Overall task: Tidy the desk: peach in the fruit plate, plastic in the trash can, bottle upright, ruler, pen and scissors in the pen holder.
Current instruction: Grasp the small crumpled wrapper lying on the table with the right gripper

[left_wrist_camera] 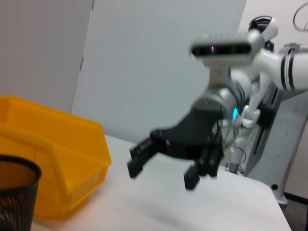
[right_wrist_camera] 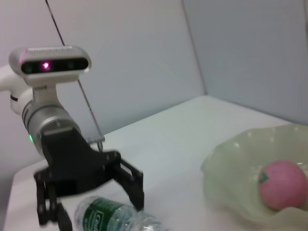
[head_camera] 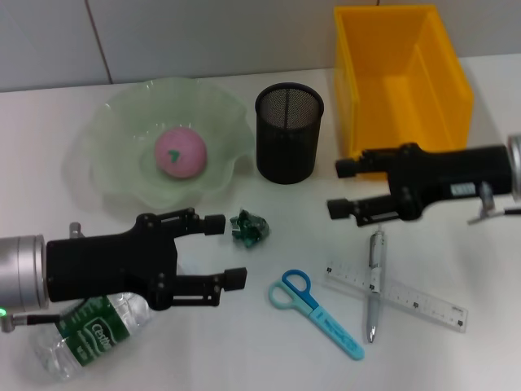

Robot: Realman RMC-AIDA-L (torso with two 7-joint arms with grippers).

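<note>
Green crumpled plastic [head_camera: 248, 227] lies on the table just ahead of the left claw [head_camera: 224, 251], slightly to the side of its upper finger and closest to that fingertip. The left claw is spread wide and empty, fingers pointing toward the middle of the desk, so a short reach forward and down should bring the wad between them. It is by far the nearer arm for this piece. The right claw [head_camera: 344, 187], also spread and holding nothing, hangs well apart from the plastic, its tips in front of the yellow bin [head_camera: 399, 77].

Under the left arm, behind the claw, the bottle [head_camera: 85, 332] lies on its side, its long axis running slantwise beneath the wrist. The peach [head_camera: 180, 152] already sits in the fruit plate [head_camera: 106, 155], off beyond the left claw. The mesh pen holder [head_camera: 289, 133] stands upright past the plastic, between plate and bin.

Below the right claw, the pen [head_camera: 374, 281] lies across the ruler [head_camera: 423, 301], and the scissors [head_camera: 313, 308] lie beside them, nearer the left claw's lower finger. Nothing blocks the path to the plastic; carrying it to the bin would probably mean passing the pen holder.
</note>
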